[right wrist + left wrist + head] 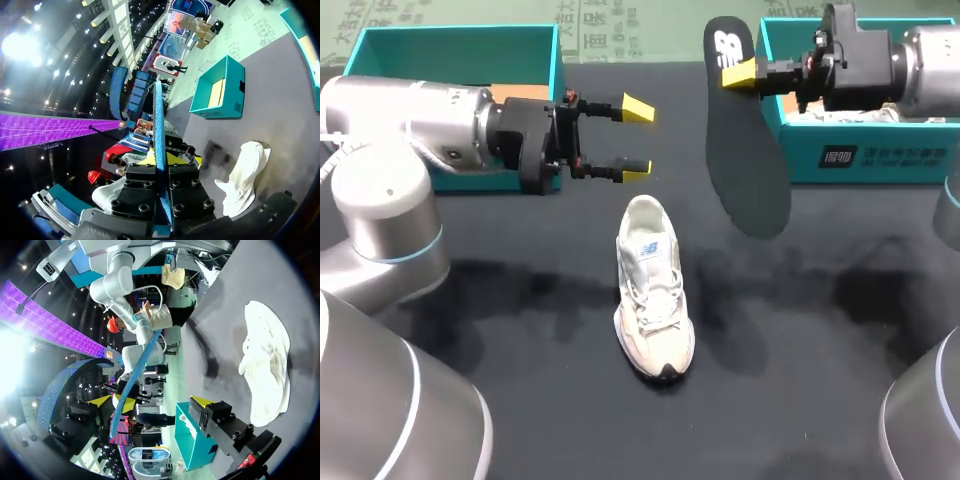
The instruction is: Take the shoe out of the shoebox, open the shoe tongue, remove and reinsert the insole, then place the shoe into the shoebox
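Right pincer [741, 76] clamps insole [750, 160], apparently near its logo [730, 46].

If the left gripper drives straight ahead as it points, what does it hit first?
Likely the insole held by the right gripper; the left wrist view shows it dead ahead. Height match uncertain.

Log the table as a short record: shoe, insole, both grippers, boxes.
shoe: white, lying on the black table, ungripped
left gripper: open, empty, beyond the shoe
right gripper: shut on the insole
insole: dark, out of the shoe, hanging above the table
boxes: left box and right box, both teal, at the far side
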Controlling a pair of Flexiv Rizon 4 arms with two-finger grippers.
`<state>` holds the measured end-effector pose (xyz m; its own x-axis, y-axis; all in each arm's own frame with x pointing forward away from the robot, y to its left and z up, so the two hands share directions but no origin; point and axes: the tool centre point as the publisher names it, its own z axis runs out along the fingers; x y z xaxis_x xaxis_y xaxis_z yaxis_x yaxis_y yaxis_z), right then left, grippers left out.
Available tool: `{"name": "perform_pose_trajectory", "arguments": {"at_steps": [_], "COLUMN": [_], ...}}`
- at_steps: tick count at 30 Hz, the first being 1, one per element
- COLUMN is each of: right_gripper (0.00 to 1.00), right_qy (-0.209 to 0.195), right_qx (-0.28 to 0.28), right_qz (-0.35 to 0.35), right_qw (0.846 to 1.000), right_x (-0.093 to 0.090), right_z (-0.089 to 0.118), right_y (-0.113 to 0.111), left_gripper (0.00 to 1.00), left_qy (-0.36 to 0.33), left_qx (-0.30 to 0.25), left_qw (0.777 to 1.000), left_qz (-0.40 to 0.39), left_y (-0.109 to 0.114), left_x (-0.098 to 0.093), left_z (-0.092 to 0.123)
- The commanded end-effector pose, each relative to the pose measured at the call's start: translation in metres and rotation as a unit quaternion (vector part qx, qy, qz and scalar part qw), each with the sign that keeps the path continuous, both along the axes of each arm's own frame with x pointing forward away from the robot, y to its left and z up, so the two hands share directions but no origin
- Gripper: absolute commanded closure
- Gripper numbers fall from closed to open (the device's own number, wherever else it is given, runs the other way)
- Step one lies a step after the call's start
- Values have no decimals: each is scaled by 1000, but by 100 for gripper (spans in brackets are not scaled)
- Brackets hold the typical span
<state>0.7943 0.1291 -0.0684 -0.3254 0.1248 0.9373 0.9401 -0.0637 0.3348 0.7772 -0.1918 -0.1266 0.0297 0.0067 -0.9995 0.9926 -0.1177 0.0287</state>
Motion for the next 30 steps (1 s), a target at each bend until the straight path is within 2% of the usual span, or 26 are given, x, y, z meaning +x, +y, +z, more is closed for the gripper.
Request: {"name": "perform_pose_trajectory", "arguments": {"at_steps": [1, 9, 12, 16, 18, 25, 30], "right_gripper": [100, 100, 100, 100, 100, 100, 100], "right_qy": [8, 8, 60, 133, 156, 179, 214], "right_qx": [-8, -8, -1, 21, 24, 30, 36], "right_qz": [6, 6, 11, 4, -5, -17, -23], "right_qw": [1000, 1000, 998, 991, 987, 983, 976], "right_x": [10, 10, 24, 42, 46, 56, 67], "right_z": [-2, -2, -17, -42, -49, -58, -65], "right_y": [13, 13, 28, 33, 35, 40, 43], "left_gripper": [0, 0, 0, 0, 0, 0, 0], "left_qy": [0, 0, -1, -13, -16, -24, -33], "left_qx": [1, 1, 5, -1, -5, -6, 1], "left_qw": [1000, 1000, 1000, 1000, 1000, 999, 999], "left_qz": [2, 2, 4, 11, 19, 28, 39], "left_y": [0, 0, -9, -14, -16, -26, -34], "left_x": [0, 0, -1, 6, 12, 22, 32], "left_z": [4, 4, 4, 6, 5, -1, -6]}}
